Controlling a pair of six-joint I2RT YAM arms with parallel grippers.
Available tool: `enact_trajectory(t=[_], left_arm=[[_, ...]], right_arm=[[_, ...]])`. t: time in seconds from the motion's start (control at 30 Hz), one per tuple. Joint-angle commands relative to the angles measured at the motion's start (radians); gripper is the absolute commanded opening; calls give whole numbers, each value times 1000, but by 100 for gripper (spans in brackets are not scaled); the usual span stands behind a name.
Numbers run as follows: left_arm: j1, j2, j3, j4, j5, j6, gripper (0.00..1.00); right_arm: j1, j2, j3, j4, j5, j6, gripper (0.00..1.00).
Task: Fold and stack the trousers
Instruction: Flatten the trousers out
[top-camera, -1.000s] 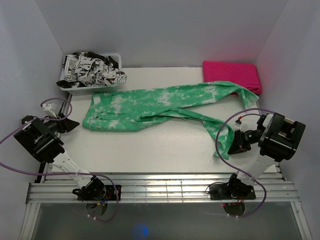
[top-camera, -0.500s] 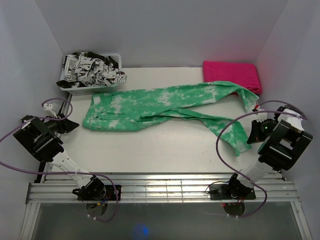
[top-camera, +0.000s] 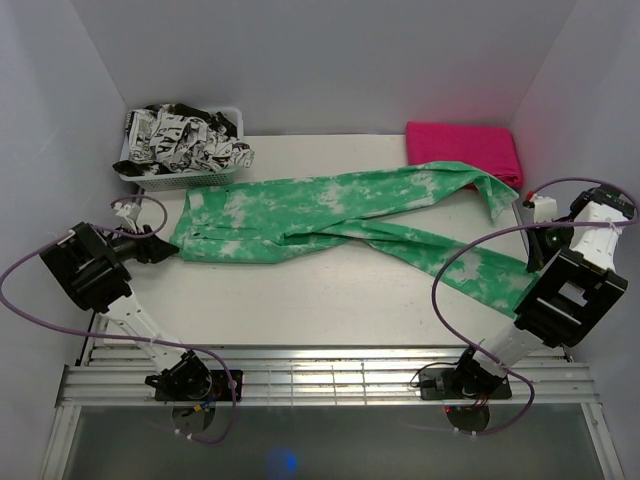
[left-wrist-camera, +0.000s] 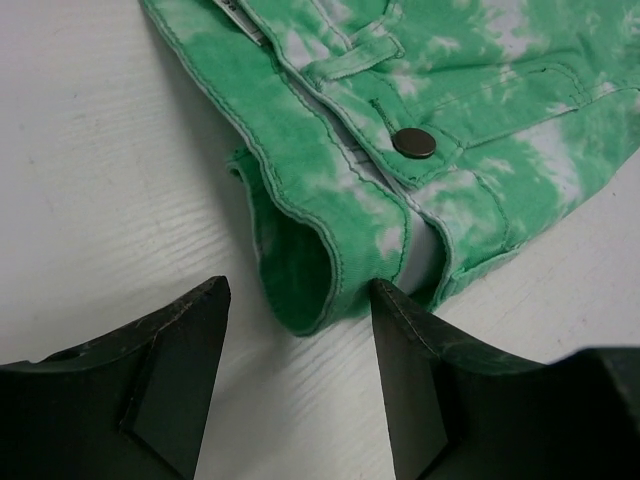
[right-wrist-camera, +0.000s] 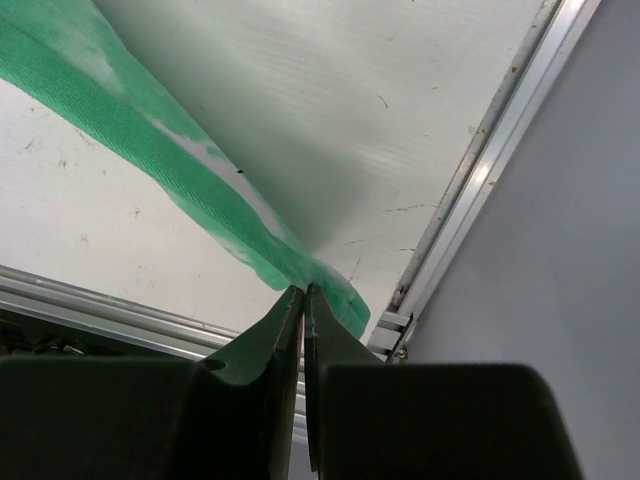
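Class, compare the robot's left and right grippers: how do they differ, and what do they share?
The left gripper is open; the right gripper is shut. The left gripper straddles the waistband of the trousers without clamping it; the right gripper pinches a leg's hem. The left gripper is at the left side of the table, the right gripper at its right edge. Both are black and at the same trousers.

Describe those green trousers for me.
The trousers are bright green soft fabric with cloudy white blotches and a dark waist button. They lie spread on the table, waist left, legs right. The far leg ends by the pink cloth; the near leg's hem is pinched in the shut right gripper. The open left gripper straddles the waistband corner.
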Motion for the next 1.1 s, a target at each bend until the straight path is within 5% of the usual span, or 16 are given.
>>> enact_trajectory(t=[0.0,0.1,0.23,0.4,0.53,0.7,1.07], left_arm=[[-43,3,14,64,76,-18,69],[-69,3,23,75,112,-49,68],[-81,-39,31,-4,140,17,38],[-26,-68,113,-370,175,204,0],[81,-59,265,-677,180,362,0],[121,-99,419,-727,119,230,0],[-202,76,454,-203,-260,-463,0]], right_arm=[[-7,7,74,-56,54,-55,8],[-7,13,92,-67,57,-58,8],[-7,15,112,-65,68,-62,8],[-7,30,151,-65,99,-81,8],[-12,35,206,-59,140,-127,8],[-12,75,270,-48,197,-185,8],[204,421,332,-21,327,-12,8]])
